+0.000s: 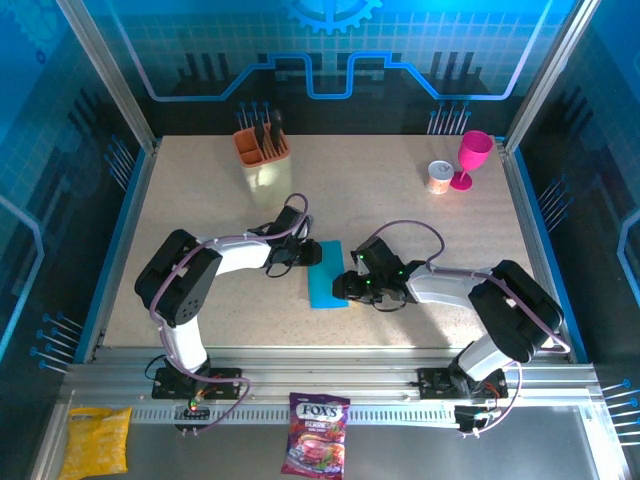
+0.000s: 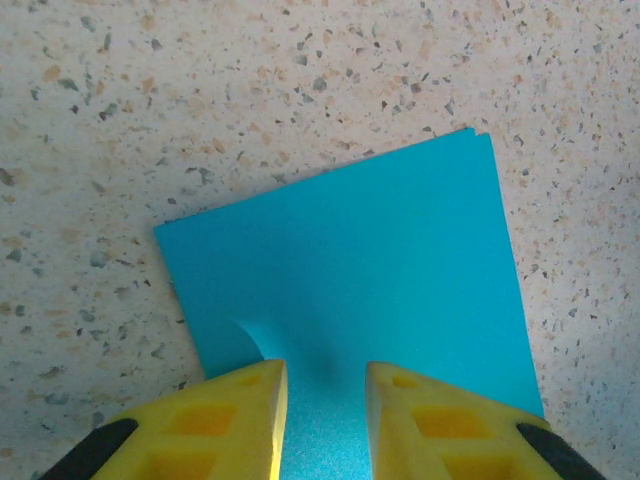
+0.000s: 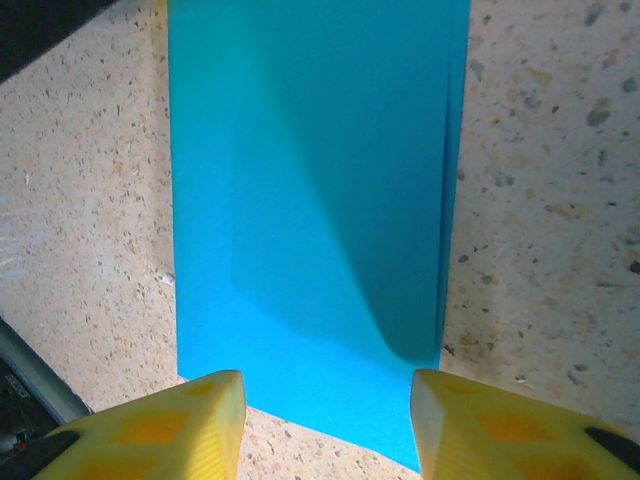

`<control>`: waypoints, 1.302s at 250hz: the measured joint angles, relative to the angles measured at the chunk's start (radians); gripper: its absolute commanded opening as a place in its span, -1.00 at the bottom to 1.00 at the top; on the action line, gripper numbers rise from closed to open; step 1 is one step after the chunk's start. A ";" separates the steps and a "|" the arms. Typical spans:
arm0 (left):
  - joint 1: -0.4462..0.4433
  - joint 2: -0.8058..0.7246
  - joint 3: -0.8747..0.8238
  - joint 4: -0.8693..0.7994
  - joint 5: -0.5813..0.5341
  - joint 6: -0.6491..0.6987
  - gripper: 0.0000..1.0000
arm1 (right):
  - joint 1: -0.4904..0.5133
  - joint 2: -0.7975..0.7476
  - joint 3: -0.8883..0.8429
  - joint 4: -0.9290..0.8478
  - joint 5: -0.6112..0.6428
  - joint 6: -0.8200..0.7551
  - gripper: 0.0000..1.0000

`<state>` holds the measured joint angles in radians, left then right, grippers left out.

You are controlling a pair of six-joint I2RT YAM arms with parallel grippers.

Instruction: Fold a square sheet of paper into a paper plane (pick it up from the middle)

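You've got the blue paper [image 1: 327, 276], folded double, flat mid-table [image 1: 200, 200] btw both arms: L gripper [image 2: 327, 392] jaws slightly apart, tips over one edge, R gripper [image 3: 327, 405] jaws wide apart at the opposite edge.

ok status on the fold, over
left fingers narrowly apart, low over the folded cyan-blue paper sheet. right fingers wider apart at its opposite edge. sheet lying on speckled table. pink goblet and orange utensil holder far back, not in the way.
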<state>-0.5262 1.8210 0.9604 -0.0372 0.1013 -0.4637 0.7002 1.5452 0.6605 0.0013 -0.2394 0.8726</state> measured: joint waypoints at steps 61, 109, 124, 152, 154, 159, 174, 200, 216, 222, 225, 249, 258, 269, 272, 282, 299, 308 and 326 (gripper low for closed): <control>0.001 0.004 -0.008 0.024 0.001 -0.001 -0.45 | 0.000 -0.021 -0.008 -0.004 0.023 0.004 0.08; 0.006 -0.019 -0.021 0.024 0.032 -0.009 -0.44 | 0.000 -0.052 -0.039 -0.008 0.033 0.012 0.07; 0.006 -0.043 -0.027 0.023 0.047 -0.016 -0.43 | 0.000 -0.061 -0.047 -0.010 0.037 0.018 0.07; 0.005 -0.103 -0.049 0.031 0.072 -0.041 -0.43 | 0.000 -0.072 -0.053 -0.011 0.045 0.022 0.06; 0.005 -0.109 -0.052 0.032 0.074 -0.043 -0.44 | 0.000 -0.072 -0.053 -0.011 0.045 0.022 0.06; 0.005 -0.119 -0.057 0.036 0.079 -0.050 -0.43 | 0.000 -0.074 -0.053 -0.011 0.047 0.023 0.06; 0.005 -0.144 -0.075 0.047 0.088 -0.063 -0.43 | 0.000 -0.076 -0.053 -0.011 0.048 0.026 0.06; 0.005 -0.156 -0.102 0.066 0.099 -0.085 -0.43 | 0.000 -0.077 -0.053 -0.011 0.048 0.026 0.05; 0.005 -0.155 -0.114 0.070 0.104 -0.090 -0.43 | 0.000 -0.077 -0.053 -0.010 0.048 0.027 0.05; 0.005 -0.154 -0.116 0.071 0.106 -0.092 -0.43 | 0.000 -0.077 -0.053 -0.010 0.048 0.028 0.05; 0.005 -0.153 -0.117 0.072 0.106 -0.093 -0.43 | 0.000 -0.077 -0.053 -0.010 0.048 0.029 0.05; 0.004 -0.138 -0.120 0.088 0.109 -0.107 -0.44 | 0.000 -0.076 -0.053 -0.008 0.048 0.029 0.06; 0.004 -0.130 -0.120 0.095 0.110 -0.111 -0.43 | 0.000 -0.076 -0.053 -0.008 0.048 0.029 0.06; 0.004 -0.119 -0.120 0.100 0.110 -0.114 -0.43 | 0.000 -0.076 -0.053 -0.008 0.048 0.029 0.07; 0.004 -0.117 -0.120 0.101 0.110 -0.114 -0.43 | 0.000 -0.075 -0.053 -0.007 0.048 0.029 0.07; 0.004 -0.107 -0.120 0.103 0.109 -0.114 -0.43 | 0.000 -0.073 -0.053 -0.007 0.047 0.029 0.08; 0.003 -0.089 -0.120 0.108 0.109 -0.114 -0.43 | 0.000 -0.068 -0.053 -0.006 0.047 0.029 0.09; 0.003 -0.080 -0.120 0.110 0.109 -0.114 -0.44 | 0.000 -0.064 -0.053 -0.006 0.045 0.029 0.09; 0.003 -0.066 -0.120 0.111 0.108 -0.113 -0.44 | 0.000 -0.057 -0.053 -0.003 0.043 0.029 0.09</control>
<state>-0.5228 1.7550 0.8402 0.0742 0.2096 -0.5770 0.7002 1.4879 0.6075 -0.0017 -0.1963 0.9016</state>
